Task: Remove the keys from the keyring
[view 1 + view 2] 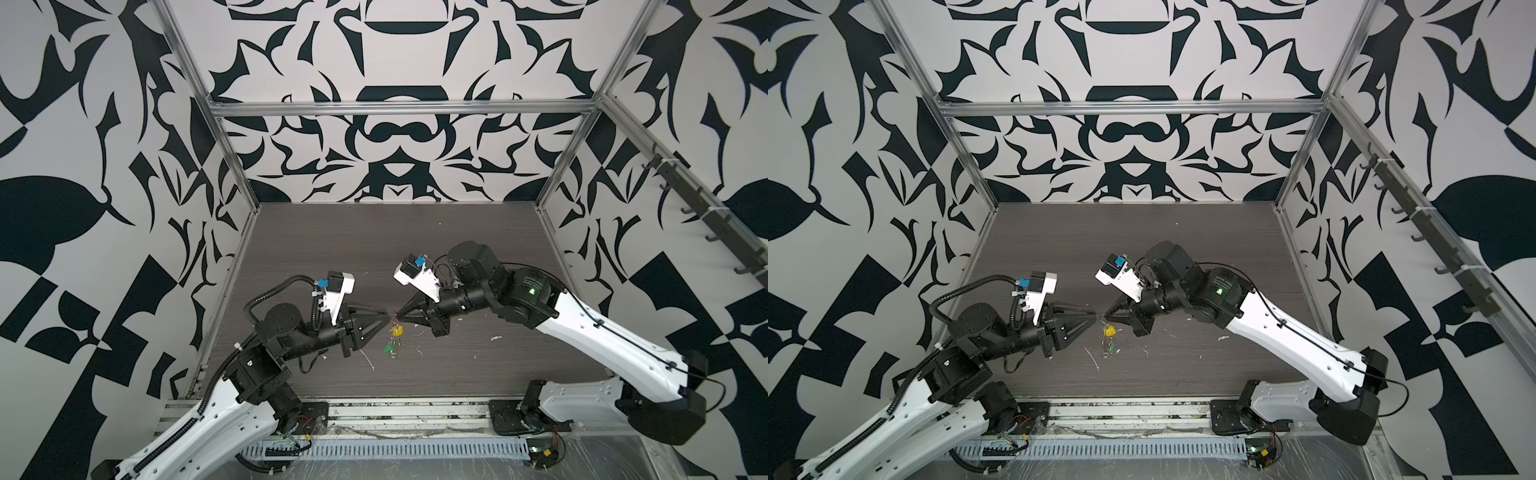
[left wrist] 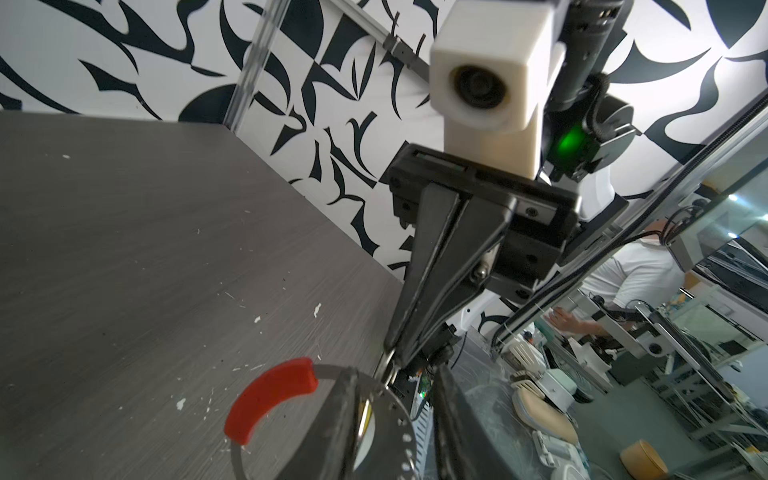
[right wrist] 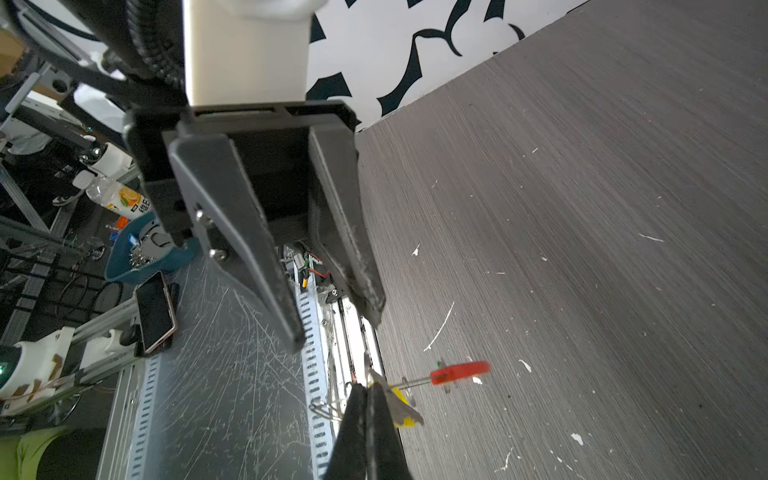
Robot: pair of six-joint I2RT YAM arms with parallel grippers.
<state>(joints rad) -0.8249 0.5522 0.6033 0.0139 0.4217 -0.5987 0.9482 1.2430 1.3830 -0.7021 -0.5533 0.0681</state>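
Right wrist view: we see left tool (image 3: 336,328) parted, empty, near keyring (image 3: 459,372); right tool (image 3: 369,388) clamped on keyring wire. Top views too small.

Yellow tag (image 1: 397,331), green tag (image 1: 390,349) — red sleeve (image 2: 270,399).

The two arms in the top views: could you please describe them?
The left arm and right arm: white shells, black joints. The left tool and right tool: black, tapered, with white camera blocks. A ribbed black cable follows the left arm; a green light marks the right.
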